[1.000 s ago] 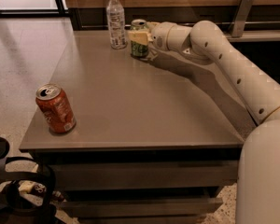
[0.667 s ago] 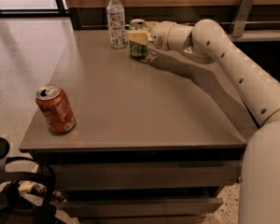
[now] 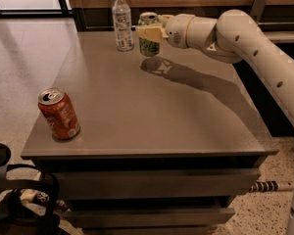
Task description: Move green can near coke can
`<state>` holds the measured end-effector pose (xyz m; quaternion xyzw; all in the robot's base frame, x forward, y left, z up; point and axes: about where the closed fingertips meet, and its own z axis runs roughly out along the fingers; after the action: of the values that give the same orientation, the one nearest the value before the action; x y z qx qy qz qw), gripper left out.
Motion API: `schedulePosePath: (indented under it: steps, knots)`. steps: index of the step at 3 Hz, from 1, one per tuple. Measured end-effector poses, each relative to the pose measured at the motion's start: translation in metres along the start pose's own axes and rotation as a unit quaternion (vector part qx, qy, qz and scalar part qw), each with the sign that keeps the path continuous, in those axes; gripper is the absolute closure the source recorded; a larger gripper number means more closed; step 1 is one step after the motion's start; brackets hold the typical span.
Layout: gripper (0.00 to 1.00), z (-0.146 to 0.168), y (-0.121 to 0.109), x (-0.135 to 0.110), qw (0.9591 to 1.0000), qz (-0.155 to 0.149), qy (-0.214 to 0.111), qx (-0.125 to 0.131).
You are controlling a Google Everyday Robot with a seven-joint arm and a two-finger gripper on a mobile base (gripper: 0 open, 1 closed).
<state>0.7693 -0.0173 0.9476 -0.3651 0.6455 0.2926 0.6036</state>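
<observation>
- The job now is to carry the green can (image 3: 148,46) away from the water bottle (image 3: 121,23) and over to the coke can (image 3: 59,114). The coke can stands well apart from the bottle, nearer the camera and a little to the left.
- To do it well, I would keep raising the green can straight up first. It is just beside the bottle on the right, and a sideways pull at this height could knock the bottle over.
- Once clear, I would swing it in a low, level arc, keeping it upright so that it does not slip in the grip.
- I would set it down a short way off the coke can, on the side facing the bottle. Coming in too close risks tipping the coke can or nudging it off the table (image 3: 152,126).
- I would let go only when the base rests flat.
- The gripper (image 3: 148,31) is at the green can, right of the bottle, at the end of the white arm (image 3: 245,38).
- Its fingers (image 3: 146,33) are closed around the upper half of the green can. One pale finger crosses the front and the other sits behind.
- Nothing else touches the gripper.
- A shadow lies on the table just in front of the can, and its base is off the surface.
</observation>
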Motion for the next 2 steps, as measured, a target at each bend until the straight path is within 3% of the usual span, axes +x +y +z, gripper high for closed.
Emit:
schedulePosePath:
  steps: [1, 2]
  knots:
    - [1.00, -0.011, 0.029, -0.007, 0.9999, -0.005, 0.008, -0.012]
    - [1.00, -0.027, 0.090, -0.010, 0.9995, -0.015, 0.001, -0.029]
